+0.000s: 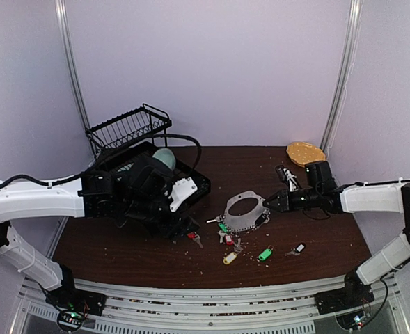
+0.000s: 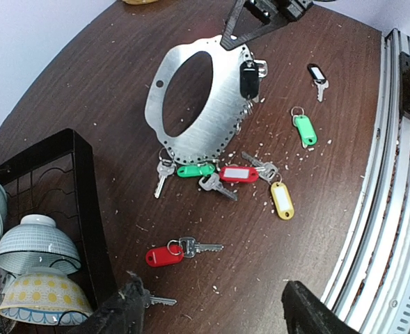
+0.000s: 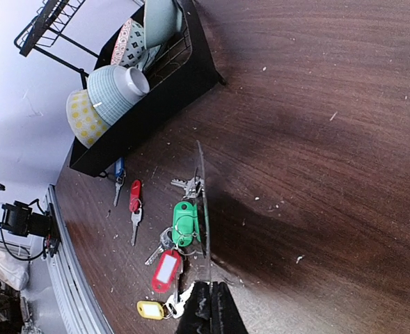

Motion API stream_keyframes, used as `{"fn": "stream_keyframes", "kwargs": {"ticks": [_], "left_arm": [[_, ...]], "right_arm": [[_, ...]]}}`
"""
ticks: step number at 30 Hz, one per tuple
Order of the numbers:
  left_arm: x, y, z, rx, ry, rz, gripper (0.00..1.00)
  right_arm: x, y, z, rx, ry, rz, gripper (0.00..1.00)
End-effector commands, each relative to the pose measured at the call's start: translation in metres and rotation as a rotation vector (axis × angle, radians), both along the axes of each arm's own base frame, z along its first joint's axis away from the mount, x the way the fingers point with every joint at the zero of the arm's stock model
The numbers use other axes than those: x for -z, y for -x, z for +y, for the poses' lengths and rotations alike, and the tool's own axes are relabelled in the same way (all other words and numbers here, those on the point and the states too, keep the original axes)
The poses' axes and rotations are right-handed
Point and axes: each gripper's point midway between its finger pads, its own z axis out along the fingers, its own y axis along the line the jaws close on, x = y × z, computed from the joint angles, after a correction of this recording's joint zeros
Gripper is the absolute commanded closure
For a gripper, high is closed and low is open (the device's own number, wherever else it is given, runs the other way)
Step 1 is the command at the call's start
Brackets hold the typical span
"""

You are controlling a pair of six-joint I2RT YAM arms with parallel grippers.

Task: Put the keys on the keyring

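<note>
Gripping the large flat oval silver-grey metal keyring (image 1: 245, 211) by its right rim with the right gripper (image 3: 209, 309), fingers pressed tight on the thin edge. Holding it mid-table over the dark brown wooden table (image 1: 316, 174), seemingly tilted, right side raised.

On that rim, just beside the grip, a small silver key with a black plastic tag (image 2: 248, 78). At the near rim, touching or hooked on, cannot tell which, a green-tagged key (image 2: 194, 170) and a red-tagged key (image 2: 238, 173); just nearer, a yellow-tagged key (image 2: 282, 200). To the near right, apart from the ring, a second green-tagged key (image 2: 303, 130) and a key with a black-and-white tag (image 2: 317, 73).

Hovering with the left gripper (image 2: 215, 316) above the table, near left of the ring, fingers spread wide, nothing between them. Below that gap, a loose key with a red tag (image 2: 164, 255); by one finger, another key shaft (image 2: 159, 300), tag hidden.

Far left, a black wire dish rack (image 1: 128, 129) with patterned bowls (image 2: 37, 243). Far right, a round yellow-orange plate (image 1: 305, 153). Pale crumbs (image 2: 264, 146) across the wood.
</note>
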Motion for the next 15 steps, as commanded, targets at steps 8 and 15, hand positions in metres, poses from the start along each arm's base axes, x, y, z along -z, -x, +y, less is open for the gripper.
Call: {"fn": "stream_keyframes", "kwargs": {"ticks": [8, 15], "left_arm": [[-0.012, -0.012, 0.006, -0.058, 0.029, -0.059, 0.29], [-0.013, -0.014, 0.006, -0.062, 0.024, -0.071, 0.29]], "right_arm": [[0.050, -0.019, -0.058, 0.190, 0.145, 0.135, 1.00], [0.054, -0.021, -0.070, 0.239, 0.186, 0.159, 1.00]]}}
